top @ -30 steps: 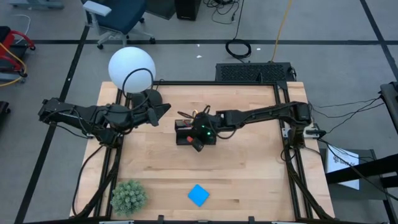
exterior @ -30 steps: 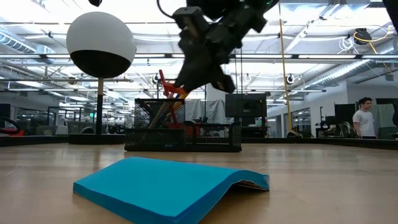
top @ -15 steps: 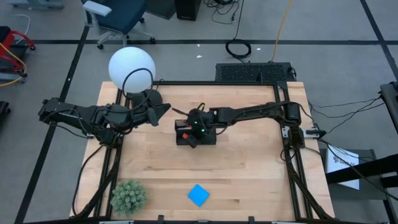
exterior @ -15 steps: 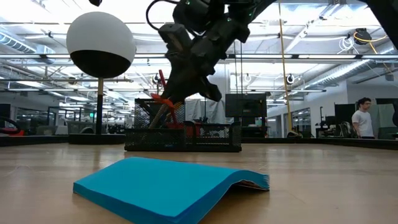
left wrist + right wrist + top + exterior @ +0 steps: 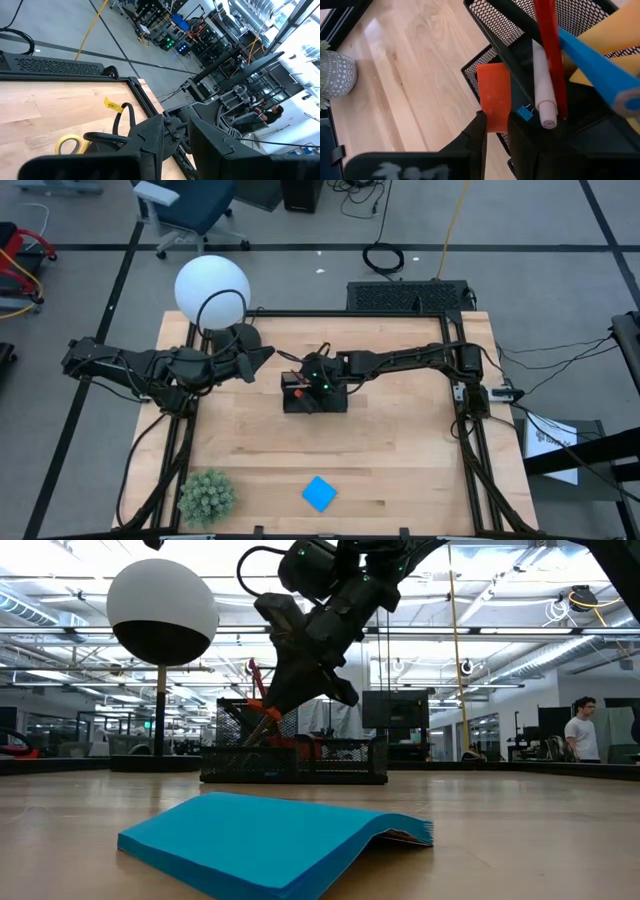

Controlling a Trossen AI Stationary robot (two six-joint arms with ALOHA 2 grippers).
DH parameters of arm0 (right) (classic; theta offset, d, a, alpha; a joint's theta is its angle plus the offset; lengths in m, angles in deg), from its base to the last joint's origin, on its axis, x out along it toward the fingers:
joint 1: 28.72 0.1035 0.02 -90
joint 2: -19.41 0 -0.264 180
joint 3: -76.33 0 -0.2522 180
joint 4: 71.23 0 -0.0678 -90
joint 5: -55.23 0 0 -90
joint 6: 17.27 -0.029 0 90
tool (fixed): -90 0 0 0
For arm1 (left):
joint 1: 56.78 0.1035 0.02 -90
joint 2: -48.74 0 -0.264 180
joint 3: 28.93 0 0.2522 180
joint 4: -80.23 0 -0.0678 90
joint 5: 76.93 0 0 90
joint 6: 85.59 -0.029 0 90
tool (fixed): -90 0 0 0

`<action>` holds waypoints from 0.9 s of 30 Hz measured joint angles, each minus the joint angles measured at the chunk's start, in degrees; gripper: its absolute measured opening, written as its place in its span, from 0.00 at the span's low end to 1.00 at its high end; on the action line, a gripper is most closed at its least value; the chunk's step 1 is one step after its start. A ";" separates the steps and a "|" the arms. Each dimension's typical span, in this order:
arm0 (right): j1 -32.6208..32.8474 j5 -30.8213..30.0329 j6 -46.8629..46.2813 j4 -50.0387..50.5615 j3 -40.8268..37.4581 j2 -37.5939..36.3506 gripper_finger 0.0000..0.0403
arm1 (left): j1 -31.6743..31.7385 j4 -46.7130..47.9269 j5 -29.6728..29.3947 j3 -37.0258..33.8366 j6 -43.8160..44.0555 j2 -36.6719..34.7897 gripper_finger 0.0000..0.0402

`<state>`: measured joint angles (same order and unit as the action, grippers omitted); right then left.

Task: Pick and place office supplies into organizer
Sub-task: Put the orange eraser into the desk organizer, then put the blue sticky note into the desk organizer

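Fingers pinch orange eraser above organizer

Organizer half under right arm

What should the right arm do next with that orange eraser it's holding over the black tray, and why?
Probably lower a little and let go. The right gripper pinches the orange eraser just above the black mesh tray, over its low compartment, beside the one holding the pens. The left gripper waits by the lamp.
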<state>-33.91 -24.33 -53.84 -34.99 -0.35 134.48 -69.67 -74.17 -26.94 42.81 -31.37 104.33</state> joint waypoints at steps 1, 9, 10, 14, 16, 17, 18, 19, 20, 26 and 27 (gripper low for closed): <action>0.00 0.00 -0.09 0.01 0.00 0.00 0.12 | 0.00 0.00 0.00 0.00 0.00 0.00 0.20; 0.00 -3.35 -1.82 -0.35 0.00 0.00 0.18 | 0.00 0.00 0.00 0.00 0.00 0.00 0.20; 0.00 -3.39 -1.80 -0.43 0.00 0.00 0.19 | 0.00 0.00 0.00 0.00 0.00 0.00 0.20; 0.05 -4.71 -1.69 -0.66 0.00 0.00 0.25 | 0.00 0.00 0.00 0.00 0.00 0.00 0.20; 0.04 -4.73 -1.51 -0.95 0.00 0.00 0.28 | 0.00 0.00 0.00 0.00 0.00 0.00 0.20; 0.04 -4.72 -1.54 -1.11 0.00 0.00 0.29 | 0.00 0.00 0.00 0.00 0.00 0.00 0.20; 0.04 -4.72 -1.62 -1.23 0.00 0.00 0.30 | 0.00 0.00 0.00 0.00 0.00 0.00 0.20; 0.04 -4.72 -1.71 -1.27 0.00 0.00 0.31 | 0.00 0.00 0.00 0.00 0.00 0.00 0.20; 0.04 -4.72 -1.71 -1.29 0.00 0.00 0.31 | 0.00 0.00 0.00 0.00 0.00 0.02 0.20; 0.30 -4.63 -1.48 -1.31 -0.02 0.00 0.33 | 0.00 0.00 0.00 0.00 0.00 0.00 0.20; 0.44 -4.63 -1.54 -1.31 -0.04 0.00 0.33 | 0.00 0.00 0.00 0.00 0.00 0.00 0.20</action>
<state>-33.47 -28.97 -55.39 -36.30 -0.39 134.48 -69.67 -74.17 -26.94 42.81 -31.37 104.33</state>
